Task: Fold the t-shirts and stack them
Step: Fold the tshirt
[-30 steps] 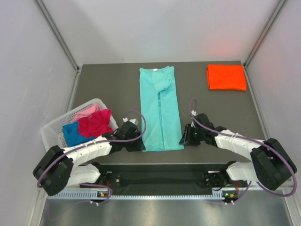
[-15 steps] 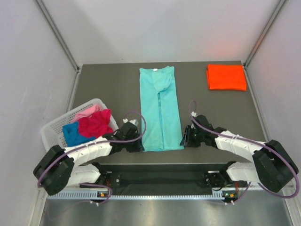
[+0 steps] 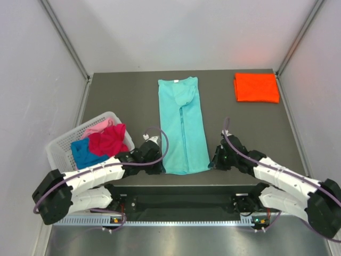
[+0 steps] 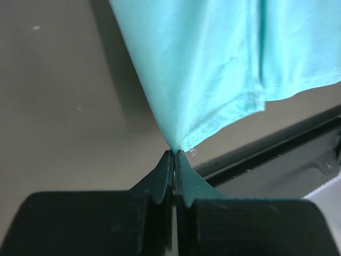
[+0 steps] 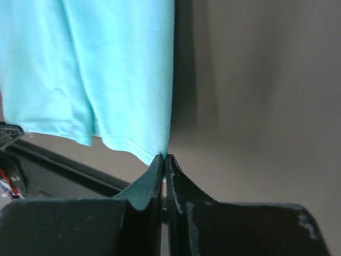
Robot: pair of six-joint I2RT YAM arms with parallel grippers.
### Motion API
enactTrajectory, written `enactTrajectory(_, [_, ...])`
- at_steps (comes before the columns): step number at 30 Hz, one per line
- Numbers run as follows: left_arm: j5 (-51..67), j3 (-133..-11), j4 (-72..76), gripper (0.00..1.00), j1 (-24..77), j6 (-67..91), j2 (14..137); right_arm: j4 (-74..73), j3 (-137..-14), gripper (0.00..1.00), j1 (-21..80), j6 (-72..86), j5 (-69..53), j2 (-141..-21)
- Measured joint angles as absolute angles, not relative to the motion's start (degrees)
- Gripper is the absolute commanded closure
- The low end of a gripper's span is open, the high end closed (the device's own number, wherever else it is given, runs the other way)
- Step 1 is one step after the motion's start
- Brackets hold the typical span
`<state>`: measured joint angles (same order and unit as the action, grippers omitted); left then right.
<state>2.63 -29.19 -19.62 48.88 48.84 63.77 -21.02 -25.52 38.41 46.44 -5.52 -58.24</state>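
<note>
A teal t-shirt [image 3: 183, 124] lies as a long narrow strip down the middle of the table, sleeves folded in. My left gripper [image 3: 160, 166] is shut on its near left hem corner [image 4: 178, 144]. My right gripper [image 3: 212, 163] is shut on the near right hem corner [image 5: 160, 149]. Both corners are pinched at the fingertips and lifted a little off the table. A folded orange t-shirt [image 3: 256, 87] rests at the far right corner. Magenta-red [image 3: 107, 140], blue [image 3: 83, 151] and pink [image 3: 98, 127] t-shirts are bunched in the basket.
The white lattice basket [image 3: 59, 145] stands at the near left, beside my left arm. The table's near edge and a black rail [image 3: 181, 189] run just below the teal hem. White walls close in both sides.
Both grippers have closed on the teal shirt's near hem corners. The hem has shifted slightly toward the near edge and the arms have drawn back with it.
</note>
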Motion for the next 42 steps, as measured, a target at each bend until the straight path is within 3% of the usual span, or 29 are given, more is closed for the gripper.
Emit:
enactTrajectory(7, [-1.91,-34.92,-24.88,1.0,57.28,51.4,61.34,-26.28,-25.65,1.0,40.51,48.66,-3.33,-49.43])
enactTrajectory(14, [-5.08,-37.21,-26.28,1.0,57.12,51.94,62.57,-28.91,-30.83,1.0,40.66,45.74,-0.23,-53.98])
enactTrajectory(25, [-0.12,-47.57,-26.26,1.0,40.91,44.8,74.7,-24.14,-46.74,1.0,38.46,36.29,0.91,-72.97])
enactTrajectory(33, [3.11,-62.26,-26.87,1.0,31.24,36.88,88.68,-17.52,-54.28,1.0,32.47,30.48,-2.63,-88.07])
enactTrajectory(42, [3.64,-74.19,-27.88,1.0,26.0,32.4,100.09,-16.51,-63.2,1.0,25.56,26.83,-6.74,-93.95])
